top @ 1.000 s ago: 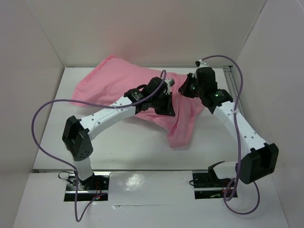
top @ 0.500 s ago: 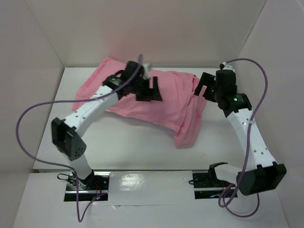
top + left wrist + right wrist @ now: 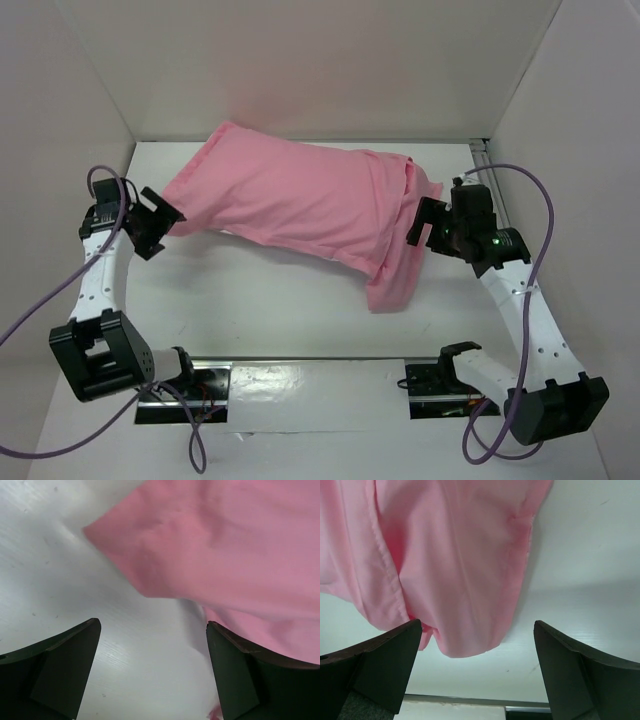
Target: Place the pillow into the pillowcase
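The left gripper (image 3: 165,228), jaws spread and empty, hovers at the left edge of the tabletop (image 3: 260,300), just beside the closed corner of the pink pillowcase (image 3: 300,200). The case lies plump across the far half, and no white pillow shows, so it is judged to be inside. The slack open end droops toward the near edge right of centre, with the right gripper (image 3: 418,222) just beside it, also spread wide and holding nothing. To finish cleanly, it should pinch only the loose hem and draw it flat while the left steadies its corner.
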Robot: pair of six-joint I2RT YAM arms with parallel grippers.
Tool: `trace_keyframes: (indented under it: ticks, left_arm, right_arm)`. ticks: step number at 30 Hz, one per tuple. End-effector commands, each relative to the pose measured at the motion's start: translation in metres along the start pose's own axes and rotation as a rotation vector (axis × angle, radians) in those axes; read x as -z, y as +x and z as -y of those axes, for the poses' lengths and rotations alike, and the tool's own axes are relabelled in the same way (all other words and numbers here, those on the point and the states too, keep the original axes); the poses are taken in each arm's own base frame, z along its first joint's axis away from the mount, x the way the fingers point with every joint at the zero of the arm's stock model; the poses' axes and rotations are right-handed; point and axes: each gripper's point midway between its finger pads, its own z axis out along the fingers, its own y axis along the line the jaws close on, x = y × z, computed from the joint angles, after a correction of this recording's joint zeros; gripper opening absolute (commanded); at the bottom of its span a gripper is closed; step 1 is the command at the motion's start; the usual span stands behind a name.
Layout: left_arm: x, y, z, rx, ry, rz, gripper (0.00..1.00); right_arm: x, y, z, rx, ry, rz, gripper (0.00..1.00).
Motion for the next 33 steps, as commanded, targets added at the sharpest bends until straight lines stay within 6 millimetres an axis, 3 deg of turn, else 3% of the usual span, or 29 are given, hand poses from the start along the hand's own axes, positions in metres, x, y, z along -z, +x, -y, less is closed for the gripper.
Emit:
trace_keyframes:
  ticks: [1,6,9,12,16,19,22,24,25,27,33]
  left_arm:
    - [-0.02,-0.013,-0.003,0.056,0.039,0.024,1.0]
    - [-0.041,-0.025,-0.01,0.036,0.018,0.051,1.0]
    - [-0.057,-0.025,-0.019,0.051,-0.008,0.028,1.0]
    - [-0.073,-0.03,-0.008,0.06,0.04,0.035,1.0]
    - [-0.093,-0.032,-0.012,0.078,0.02,0.041,0.97]
    - [-0.1,-0.041,-0.002,0.074,0.078,0.071,0.81]
    - [-0.095,-0.054,0.012,0.084,0.119,0.099,0.18]
    - [-0.095,-0.054,0.016,0.086,0.123,0.081,0.0]
    - [-0.093,-0.058,0.019,0.083,0.13,0.09,0.0]
    - [-0.09,-0.06,0.021,0.097,0.143,0.08,0.0]
    - [-0.051,-0.077,0.036,0.082,0.21,0.166,0.0]
  right_arm:
    - [0.004,0.008,-0.005,0.02,-0.036,-0.021,1.0]
    - [0.0,0.035,0.006,0.005,0.011,-0.124,1.0]
    - [0.006,0.036,0.003,-0.017,-0.013,-0.112,1.0]
    - [0.008,0.037,-0.002,-0.027,-0.04,-0.115,1.0]
    - [0.004,0.05,-0.008,-0.022,-0.062,-0.14,1.0]
    - [-0.001,0.064,-0.025,-0.034,-0.114,-0.148,1.0]
    - [-0.007,0.079,-0.039,-0.003,-0.119,-0.141,1.0]
    - [-0.008,0.094,-0.051,0.033,-0.142,-0.143,1.0]
    - [-0.011,0.091,-0.054,0.041,-0.138,-0.109,1.0]
    - [-0.015,0.105,-0.06,0.074,-0.124,-0.121,1.0]
    - [-0.036,0.13,-0.073,0.109,-0.03,-0.11,1.0]
